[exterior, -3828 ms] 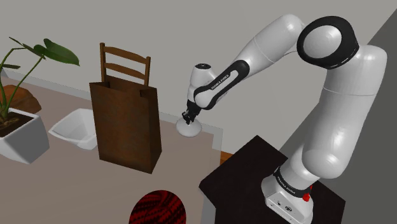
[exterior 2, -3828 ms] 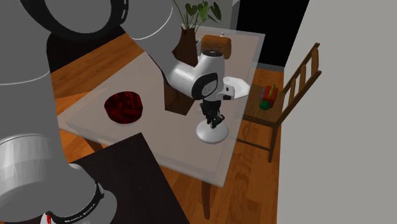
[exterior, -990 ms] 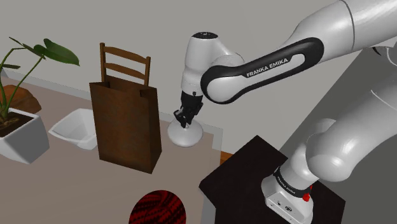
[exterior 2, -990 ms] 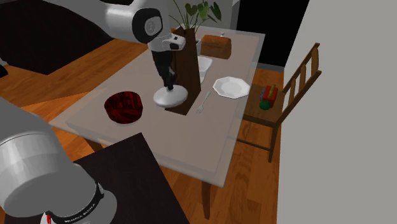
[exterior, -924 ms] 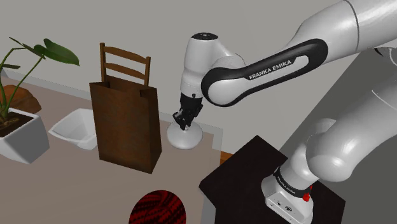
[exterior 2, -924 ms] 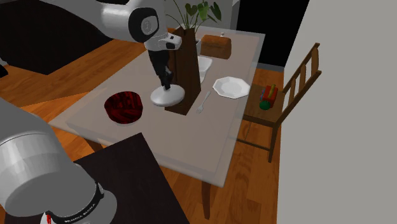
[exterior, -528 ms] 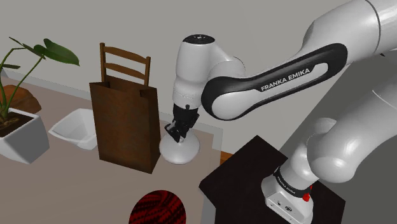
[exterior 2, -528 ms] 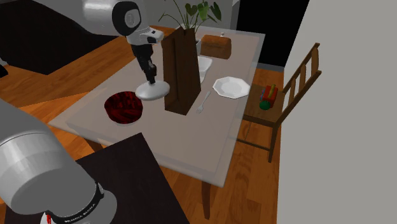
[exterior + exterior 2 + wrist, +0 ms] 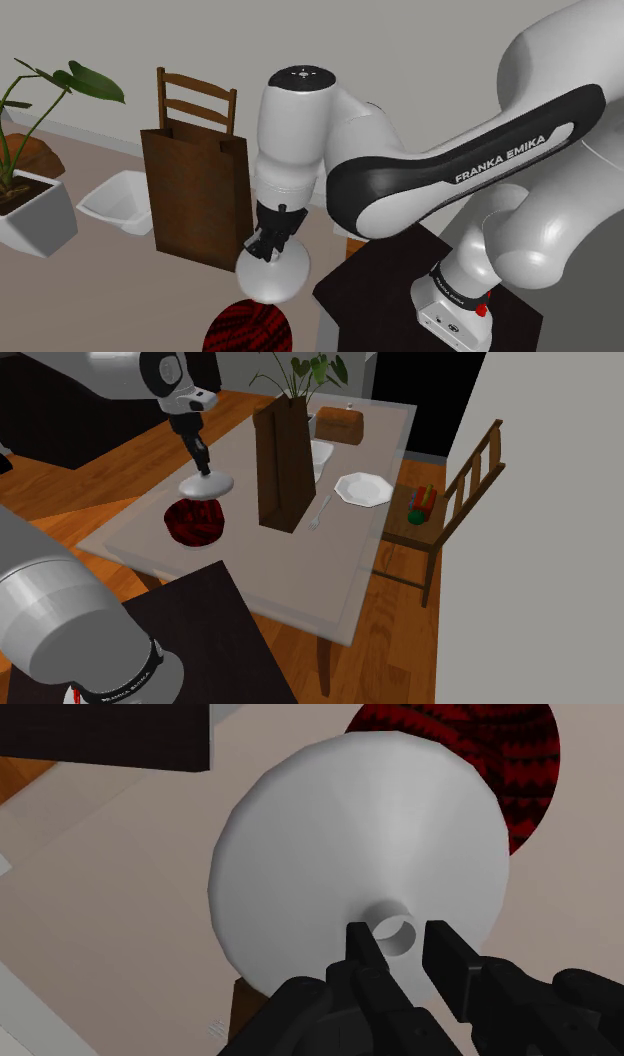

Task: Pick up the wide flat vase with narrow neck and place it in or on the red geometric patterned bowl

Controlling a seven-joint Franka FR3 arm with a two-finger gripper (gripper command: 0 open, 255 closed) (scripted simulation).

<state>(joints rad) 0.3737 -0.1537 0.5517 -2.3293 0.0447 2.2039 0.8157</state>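
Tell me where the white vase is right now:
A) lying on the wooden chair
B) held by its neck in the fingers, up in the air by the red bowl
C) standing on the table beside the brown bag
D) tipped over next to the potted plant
B: the fingers clasp the neck of the white vase, and the second exterior view shows it hanging just above the red bowl, off the table.

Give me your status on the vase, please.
Gripper shut on white vase at its neck. Held aloft, partly over red patterned bowl, not released. Brown bag alongside, not blocking.
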